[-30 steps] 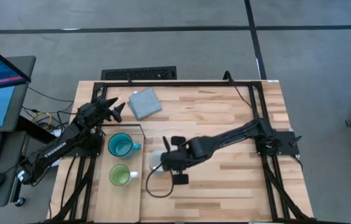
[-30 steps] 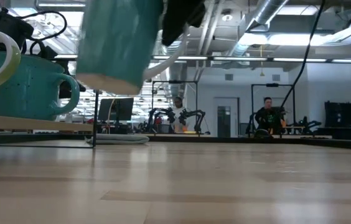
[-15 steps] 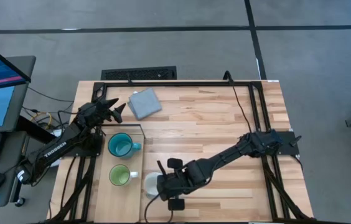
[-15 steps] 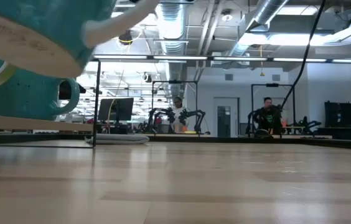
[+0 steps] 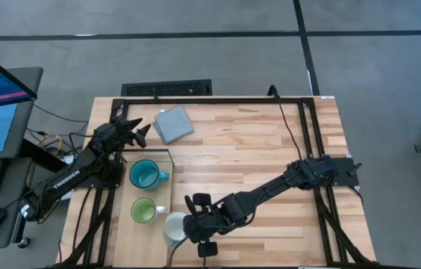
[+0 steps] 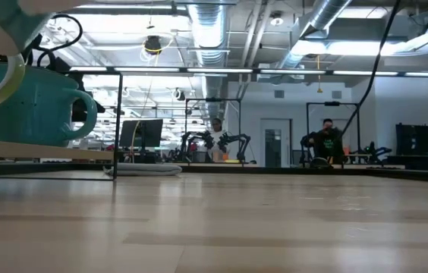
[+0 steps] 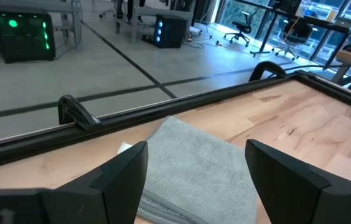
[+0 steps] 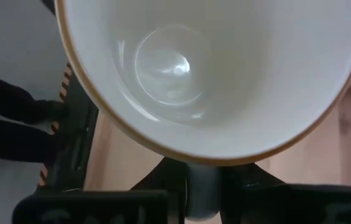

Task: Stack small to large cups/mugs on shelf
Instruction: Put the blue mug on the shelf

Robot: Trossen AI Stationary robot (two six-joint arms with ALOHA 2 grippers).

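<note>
1. The right gripper is clamped tight on the handle of the white mug, holding it up just off the right edge of the shelf.
2. The green mug and the teal mug stand on the shelf, the teal one farther back.
3. The left gripper waits near the grey pad, fingers spread, holding nothing.

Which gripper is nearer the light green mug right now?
Right. The right gripper, shut on the white mug, is just beside the light green mug on the shelf. The left gripper waits open beyond the teal mug.
</note>
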